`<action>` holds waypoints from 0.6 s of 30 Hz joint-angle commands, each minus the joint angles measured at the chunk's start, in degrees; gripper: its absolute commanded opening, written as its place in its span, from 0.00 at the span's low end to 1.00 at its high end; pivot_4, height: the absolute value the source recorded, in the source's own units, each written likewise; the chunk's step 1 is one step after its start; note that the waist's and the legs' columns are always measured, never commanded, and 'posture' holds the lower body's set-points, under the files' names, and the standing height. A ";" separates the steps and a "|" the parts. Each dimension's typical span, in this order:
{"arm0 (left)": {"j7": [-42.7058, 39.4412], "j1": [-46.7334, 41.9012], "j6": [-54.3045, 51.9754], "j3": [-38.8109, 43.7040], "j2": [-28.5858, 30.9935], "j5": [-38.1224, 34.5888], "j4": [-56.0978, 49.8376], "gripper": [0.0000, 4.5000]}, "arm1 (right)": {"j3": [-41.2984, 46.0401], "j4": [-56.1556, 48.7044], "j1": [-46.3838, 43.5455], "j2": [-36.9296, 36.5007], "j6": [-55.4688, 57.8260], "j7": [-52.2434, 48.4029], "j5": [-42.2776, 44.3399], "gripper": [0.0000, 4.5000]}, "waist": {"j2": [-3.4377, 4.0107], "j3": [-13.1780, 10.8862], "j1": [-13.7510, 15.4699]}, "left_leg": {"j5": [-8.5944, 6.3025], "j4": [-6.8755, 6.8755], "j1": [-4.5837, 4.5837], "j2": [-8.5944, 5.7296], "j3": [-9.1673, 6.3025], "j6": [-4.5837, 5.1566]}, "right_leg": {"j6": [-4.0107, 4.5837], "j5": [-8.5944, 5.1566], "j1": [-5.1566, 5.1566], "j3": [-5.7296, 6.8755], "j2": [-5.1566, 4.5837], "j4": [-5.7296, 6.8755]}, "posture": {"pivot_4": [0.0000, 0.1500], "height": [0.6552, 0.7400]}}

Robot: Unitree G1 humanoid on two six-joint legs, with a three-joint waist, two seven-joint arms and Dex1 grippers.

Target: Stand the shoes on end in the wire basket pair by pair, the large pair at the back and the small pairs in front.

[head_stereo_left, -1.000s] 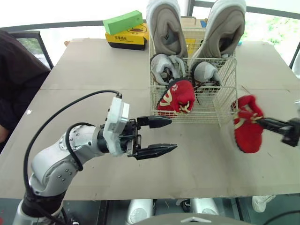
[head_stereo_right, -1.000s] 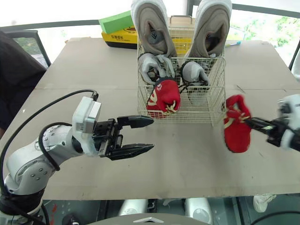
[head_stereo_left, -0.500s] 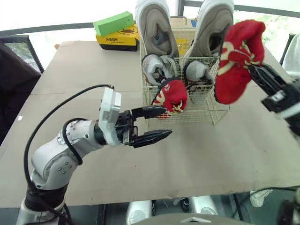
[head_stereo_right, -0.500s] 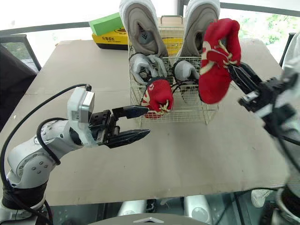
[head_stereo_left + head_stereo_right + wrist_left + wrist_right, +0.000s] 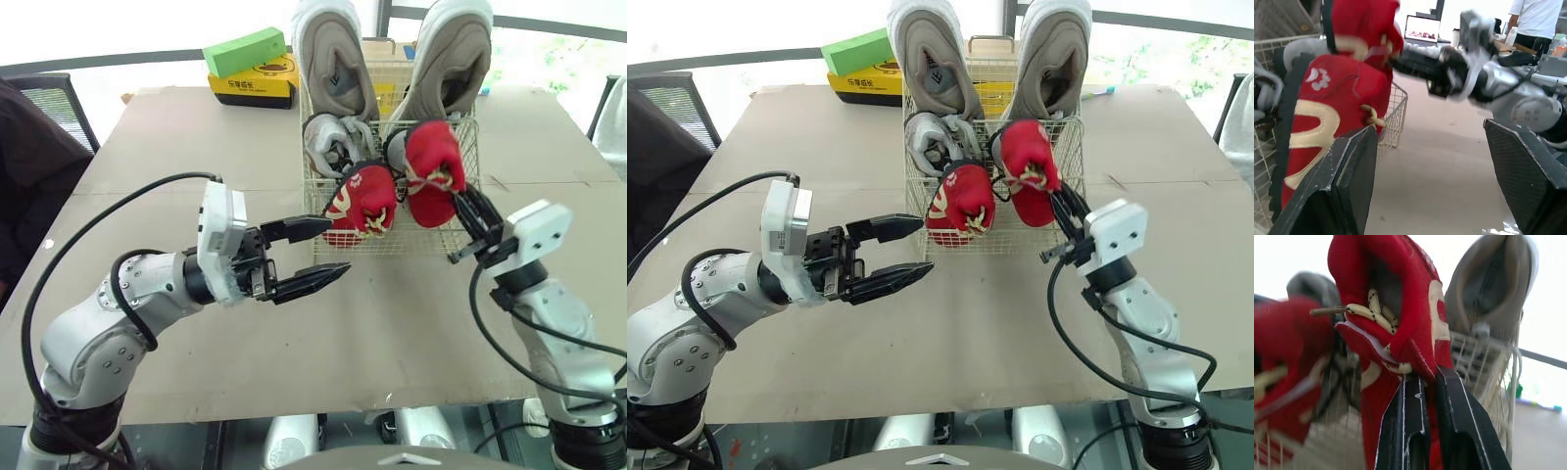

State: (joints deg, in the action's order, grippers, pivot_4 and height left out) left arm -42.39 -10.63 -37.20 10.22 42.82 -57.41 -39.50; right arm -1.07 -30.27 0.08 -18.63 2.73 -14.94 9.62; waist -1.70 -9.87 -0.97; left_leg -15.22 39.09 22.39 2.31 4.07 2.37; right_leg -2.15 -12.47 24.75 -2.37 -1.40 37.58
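Observation:
A wire basket [image 5: 460, 220] stands mid-table with two large grey shoes [image 5: 331, 54] upright at its back and a small grey pair [image 5: 328, 142] before them. One red shoe [image 5: 361, 204] stands at the front left of the basket. My right gripper [image 5: 468, 210] is shut on a second red shoe [image 5: 432, 172], holding it upright at the basket's front right beside the first; whether it rests on the basket floor is unclear. In the right wrist view the fingers [image 5: 1405, 431] pinch its tongue and laces. My left gripper [image 5: 328, 251] hovers open just in front of the basket's left side.
A green box [image 5: 245, 49] lies on a yellow box [image 5: 250, 86] at the table's back left. A dark chair [image 5: 44, 98] stands at the left. A person in a white shirt [image 5: 1535, 17] shows far off in the left wrist view.
My right gripper has brought the red shoe down from above the basket's right side into its front right. The left gripper stays open before the basket. The camera shifted slightly.

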 commanded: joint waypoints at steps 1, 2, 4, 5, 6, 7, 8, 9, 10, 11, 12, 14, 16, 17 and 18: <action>2.24 0.05 0.29 -1.12 -0.76 0.46 -3.03 0.84 | 0.29 4.39 1.94 1.82 -4.77 1.41 -3.13 0.01 | -0.05 0.06 -0.02 | 0.00 0.01 -0.03 -0.01 0.05 0.00 | 0.00 0.00 0.00 -0.04 -0.02 0.03 | 1.00 1.00; 2.51 0.43 0.45 -1.33 -0.89 0.59 -3.30 0.84 | 0.38 4.87 2.70 2.84 -4.99 1.38 -2.33 0.01 | -0.07 0.06 -0.01 | 0.00 0.01 -0.05 -0.01 0.06 0.00 | 0.00 0.00 0.00 -0.05 -0.02 0.05 | 1.00 1.00; 2.99 1.31 0.78 -1.60 -1.09 0.77 -3.97 0.84 | 0.63 3.99 3.92 4.04 -4.42 0.89 -0.49 0.01 | -0.04 0.05 0.00 | 0.00 0.00 -0.01 -0.01 0.05 0.00 | 0.00 0.00 0.04 -0.04 -0.02 0.07 | 1.00 1.00; 3.13 1.70 0.93 -1.66 -1.14 0.83 -4.28 0.84 | 0.84 3.11 4.27 4.47 -3.77 0.65 0.34 0.01 | -0.04 0.05 -0.04 | 0.00 -0.02 -0.01 0.01 0.05 0.00 | 0.00 0.00 0.05 -0.03 -0.01 0.08 | 1.00 1.00; 2.97 2.03 1.10 -1.49 -1.18 0.85 -4.18 0.84 | 1.29 1.90 4.48 5.04 -2.40 0.65 2.04 0.01 | -0.04 0.05 -0.03 | -0.01 -0.03 0.01 0.02 0.05 0.00 | 0.01 0.00 0.06 -0.03 0.00 0.07 | 1.00 1.00; 2.74 2.32 1.21 -1.32 -1.18 0.90 -3.91 0.84 | 1.86 0.71 4.74 5.56 -0.65 0.70 4.31 0.01 | -0.04 0.05 0.04 | -0.01 -0.03 0.03 0.02 0.04 0.00 | 0.02 0.01 0.07 -0.02 0.01 0.07 | 1.00 1.00; 2.47 2.60 1.34 -1.19 -1.16 0.99 -3.71 0.84 | 2.30 -0.17 4.98 5.79 0.58 0.65 5.70 0.01 | -0.04 0.05 0.10 | -0.01 -0.04 0.04 0.03 0.03 0.00 | 0.06 0.03 0.08 -0.01 0.00 0.07 | 1.00 1.00; 2.22 2.88 1.47 -1.11 -1.17 1.09 -3.48 0.84 | 2.39 -0.92 5.49 5.23 1.73 -0.23 6.59 0.01 | -0.04 0.04 0.13 | -0.01 -0.04 0.04 0.03 0.02 0.00 | 0.06 0.03 0.08 0.01 0.00 0.06 | 1.00 1.00; 2.25 3.16 1.49 -1.08 -1.25 1.05 -3.43 0.84 | 2.18 -1.51 6.15 4.45 2.45 -1.84 7.81 0.01 | -0.04 0.04 0.14 | -0.01 -0.04 0.05 0.03 0.01 0.00 | 0.06 0.02 0.07 0.00 0.00 0.06 | 1.00 1.00; 2.44 3.45 1.56 -1.18 -1.44 1.11 -3.59 0.84 | 2.20 -2.01 6.96 3.87 2.57 -2.86 8.39 0.01 | -0.04 0.05 0.17 | -0.01 -0.04 0.05 0.02 0.02 0.00 | 0.05 0.02 0.07 0.00 0.00 0.05 | 1.00 1.00; 3.09 3.87 1.37 -1.15 -1.83 0.62 -3.72 0.84 | 2.55 -2.68 7.99 2.97 3.37 -4.07 9.50 0.06 | -0.04 0.04 0.20 | -0.01 -0.04 0.05 0.02 0.02 0.00 | 0.03 0.01 0.07 0.01 -0.02 0.04 | 1.00 1.00; 3.52 4.64 1.45 -0.90 -2.28 0.29 -3.80 0.84 | 3.39 -3.86 9.39 1.22 4.49 -5.64 10.87 0.20 | -0.05 0.04 0.18 | -0.02 -0.05 0.06 0.01 0.03 0.02 | 0.02 0.00 0.07 0.01 -0.05 -0.01 | 1.00 1.00; 3.25 5.88 1.68 -0.11 -2.46 0.26 -3.24 0.84 | 5.63 -6.15 11.14 -2.51 6.76 -8.16 13.37 0.40 | -0.03 0.03 0.18 | -0.02 -0.05 0.09 0.00 0.03 0.02 | 0.01 0.00 0.07 0.02 -0.06 -0.03 | 1.00 1.00; 3.41 6.44 1.68 0.20 -2.49 0.36 -3.07 0.84 | 6.80 -7.24 12.09 -4.45 7.97 -9.69 14.94 0.50 | -0.04 0.03 0.17 | -0.02 -0.05 0.09 0.00 0.03 0.03 | 0.00 -0.01 0.07 0.02 -0.07 -0.04 | 1.00 1.00; 3.39 7.10 1.69 0.42 -2.37 0.63 -2.92 0.84 | 8.06 -8.08 13.05 -6.50 8.56 -11.09 15.42 0.62 | -0.03 0.03 0.18 | -0.02 -0.05 0.09 0.00 0.03 0.03 | 0.00 -0.01 0.07 0.02 -0.06 -0.04 | 1.00 1.00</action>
State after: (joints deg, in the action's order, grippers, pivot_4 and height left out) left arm -38.98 -4.10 -36.64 8.94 40.48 -56.38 -41.58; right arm 3.92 -34.77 12.31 -23.00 10.24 -23.59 22.71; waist -1.73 -9.84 -0.79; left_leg -15.24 39.04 22.48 2.31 4.10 2.40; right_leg -2.15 -12.48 24.83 -2.34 -1.47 37.54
